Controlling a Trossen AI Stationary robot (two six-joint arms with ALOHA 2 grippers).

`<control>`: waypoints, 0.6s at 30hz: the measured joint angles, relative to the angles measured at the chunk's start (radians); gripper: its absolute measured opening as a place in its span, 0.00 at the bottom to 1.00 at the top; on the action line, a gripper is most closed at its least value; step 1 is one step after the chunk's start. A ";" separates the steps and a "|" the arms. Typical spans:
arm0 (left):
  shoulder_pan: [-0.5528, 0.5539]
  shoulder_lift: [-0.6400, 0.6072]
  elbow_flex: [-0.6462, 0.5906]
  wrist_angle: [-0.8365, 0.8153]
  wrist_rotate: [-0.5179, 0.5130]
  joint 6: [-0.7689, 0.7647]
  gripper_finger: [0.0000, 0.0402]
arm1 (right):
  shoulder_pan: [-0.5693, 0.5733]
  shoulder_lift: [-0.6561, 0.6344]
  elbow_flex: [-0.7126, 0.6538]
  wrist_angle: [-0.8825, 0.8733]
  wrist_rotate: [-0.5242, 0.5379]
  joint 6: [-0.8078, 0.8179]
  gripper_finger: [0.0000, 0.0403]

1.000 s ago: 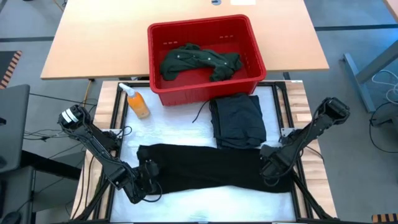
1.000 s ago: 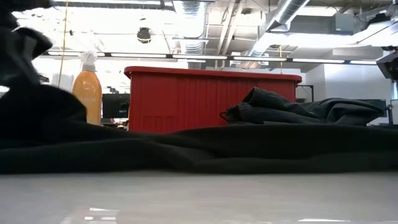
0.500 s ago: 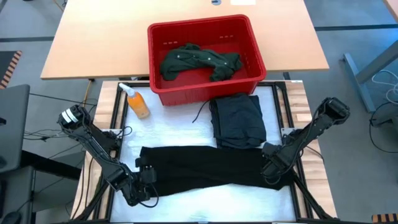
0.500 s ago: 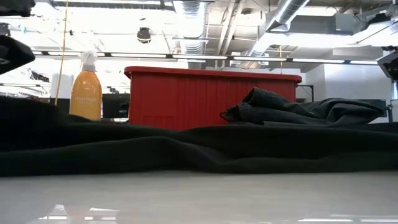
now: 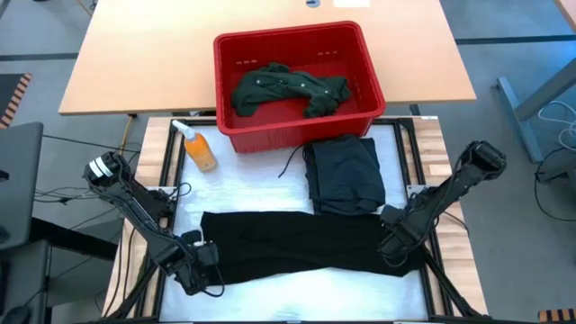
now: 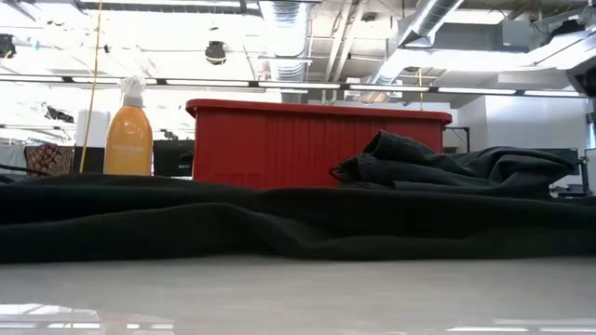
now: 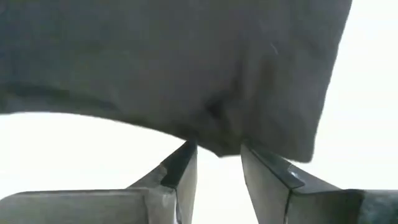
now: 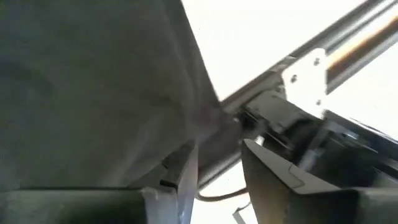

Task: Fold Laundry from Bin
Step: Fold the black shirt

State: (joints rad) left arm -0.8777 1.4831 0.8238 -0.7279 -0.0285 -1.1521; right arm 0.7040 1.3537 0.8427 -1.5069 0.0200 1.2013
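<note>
My left hand [image 5: 205,263] sits low at the left end of the long black cloth [image 5: 301,245]. My two fingers [image 7: 180,168] are a little apart, and the edge of the cloth lies just past their tips, so I am not pinching it. My right hand [image 5: 394,241] is at the right end of the same black cloth, near the right edge of the white surface [image 5: 243,175]. Its fingers [image 8: 183,168] are a little apart too, with cloth on one side of them and a metal bar on the other, and I cannot see any cloth caught between them. The black cloth lies flat in a long strip across the near part of the surface, from one hand to the other. There is bare white room in front of it and a patch behind it on the left, next to the orange bottle [image 5: 198,148]. Behind the strip on the right lies a folded dark piece [image 5: 344,174], close to it. The red bin [image 5: 297,83] stands at the back edge, and a dark green shirt [image 5: 288,90] lies bunched inside it. From the low view the black cloth hides the bottom of the bin and bottle, and my hands do not show there. Both wrist views are so close that the cloth is only a dark blur.
</note>
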 joint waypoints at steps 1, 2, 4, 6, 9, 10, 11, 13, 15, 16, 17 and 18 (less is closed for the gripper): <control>0.000 -0.007 0.000 0.001 0.029 -0.007 0.28 | 0.000 0.000 0.025 -0.027 0.004 0.002 0.38; 0.000 -0.016 0.000 0.001 0.042 -0.010 0.28 | 0.000 -0.001 0.048 -0.047 0.005 0.003 0.39; 0.000 -0.034 0.000 -0.008 0.044 -0.012 0.28 | 0.000 -0.001 0.093 -0.062 0.010 0.006 0.39; 0.000 -0.057 0.000 -0.041 0.043 -0.025 0.26 | 0.000 -0.001 0.127 -0.037 0.028 0.006 0.39; 0.000 -0.097 0.000 -0.123 0.002 -0.091 0.24 | 0.003 -0.001 0.150 0.111 0.067 0.001 0.38; 0.000 -0.109 0.000 -0.139 -0.040 -0.108 0.23 | 0.004 -0.001 0.151 0.176 0.082 -0.003 0.37; 0.000 -0.123 0.000 -0.143 -0.097 -0.109 0.22 | 0.009 -0.001 0.150 0.245 0.099 -0.010 0.37; -0.006 -0.147 0.000 -0.118 -0.258 -0.056 0.19 | 0.025 0.000 0.145 0.390 0.147 -0.030 0.36; -0.009 -0.159 0.000 -0.034 -0.475 0.025 0.17 | 0.047 0.012 0.138 0.510 0.219 -0.050 0.36; -0.009 -0.160 -0.003 0.046 -0.593 0.078 0.16 | 0.062 0.022 0.136 0.556 0.258 -0.051 0.36; -0.006 -0.157 -0.011 0.133 -0.689 0.139 0.15 | 0.075 0.035 0.135 0.585 0.294 -0.051 0.35; 0.003 -0.148 -0.020 0.227 -0.757 0.211 0.15 | 0.088 0.051 0.135 0.609 0.329 -0.051 0.35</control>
State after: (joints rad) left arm -0.8750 1.3348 0.8042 -0.5009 -0.7860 -0.9407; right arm 0.7916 1.4050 0.9779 -0.8978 0.3487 1.1504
